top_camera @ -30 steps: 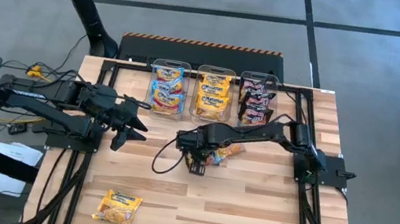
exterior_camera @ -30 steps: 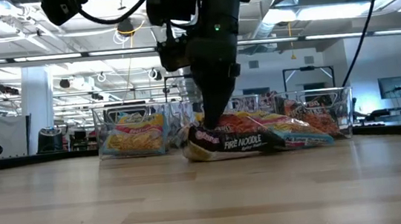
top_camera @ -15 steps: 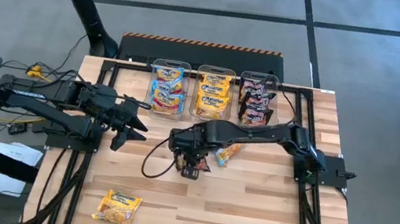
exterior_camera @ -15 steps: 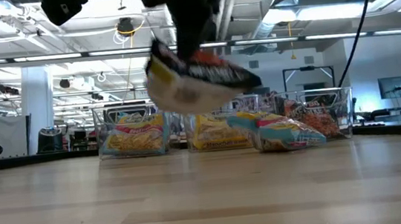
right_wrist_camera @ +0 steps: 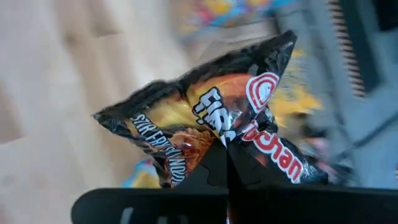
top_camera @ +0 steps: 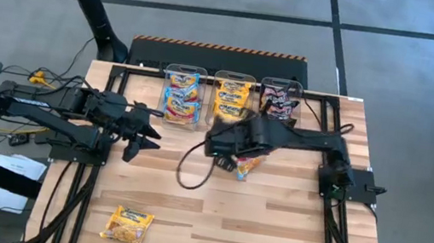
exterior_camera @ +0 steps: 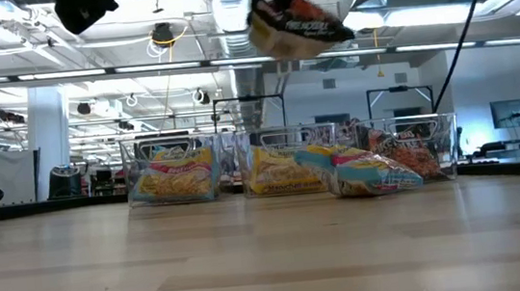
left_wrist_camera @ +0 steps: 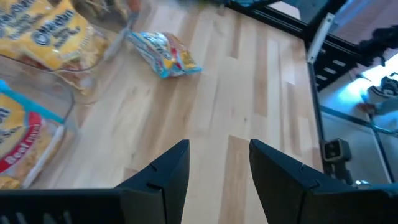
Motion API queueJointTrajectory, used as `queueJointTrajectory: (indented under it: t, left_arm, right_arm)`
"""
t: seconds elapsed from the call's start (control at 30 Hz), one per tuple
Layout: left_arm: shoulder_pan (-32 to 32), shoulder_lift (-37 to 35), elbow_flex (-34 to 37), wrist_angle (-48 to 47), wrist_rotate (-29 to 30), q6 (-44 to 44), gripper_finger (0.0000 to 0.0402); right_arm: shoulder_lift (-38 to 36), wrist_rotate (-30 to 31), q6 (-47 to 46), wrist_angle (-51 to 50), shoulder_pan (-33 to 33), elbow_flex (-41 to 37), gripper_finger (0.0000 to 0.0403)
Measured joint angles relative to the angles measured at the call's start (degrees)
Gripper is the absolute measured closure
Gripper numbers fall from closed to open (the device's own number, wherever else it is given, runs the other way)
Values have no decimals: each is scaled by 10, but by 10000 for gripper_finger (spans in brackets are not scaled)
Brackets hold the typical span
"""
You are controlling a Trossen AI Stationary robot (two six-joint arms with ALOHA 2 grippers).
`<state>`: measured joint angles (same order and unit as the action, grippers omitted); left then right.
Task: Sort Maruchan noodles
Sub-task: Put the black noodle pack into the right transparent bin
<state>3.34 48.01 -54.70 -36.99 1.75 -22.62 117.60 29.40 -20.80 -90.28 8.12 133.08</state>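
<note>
Lifted off the table since a second ago, the glossy dark maroon-black noodle packet [right_wrist_camera: 211, 130] now hangs pinched in the right gripper's [top_camera: 224, 159] closed fingers, above mid-table. Three clear plastic bins [top_camera: 232, 102] at twelve o'clock already hold sorted packets. Left: a light blue-pink packet [top_camera: 245, 165] at centre and a yellow-orange packet [top_camera: 127, 224] at seven o'clock, possibly more hidden. At nine o'clock, the left gripper [top_camera: 142, 135] waits, fingers apart, empty.

The light wooden table [top_camera: 270, 224] carries three clear bins [top_camera: 231, 100] in a row at its far edge (each holding packets), a blue-pink packet [top_camera: 245, 165] mid-table, and a yellow packet [top_camera: 127, 224] at its near-left corner.
</note>
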Motion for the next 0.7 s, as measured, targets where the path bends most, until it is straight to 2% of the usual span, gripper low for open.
queueJointTrajectory:
  t: [0.2, 0.4, 0.7]
  left_arm:
    - [0, 0, 0, 1, 37, -3, 249]
    - [0, 0, 0, 5, 92, -4, 249]
    - [-1, 0, 0, 5, 173, -5, 249]
  right_arm:
    - [-61, 134, -32, 4, -3, -27, 400]
    - [-139, 231, -109, 3, -17, -146, 400]
    - [-243, 263, -225, 2, -71, -407, 400]
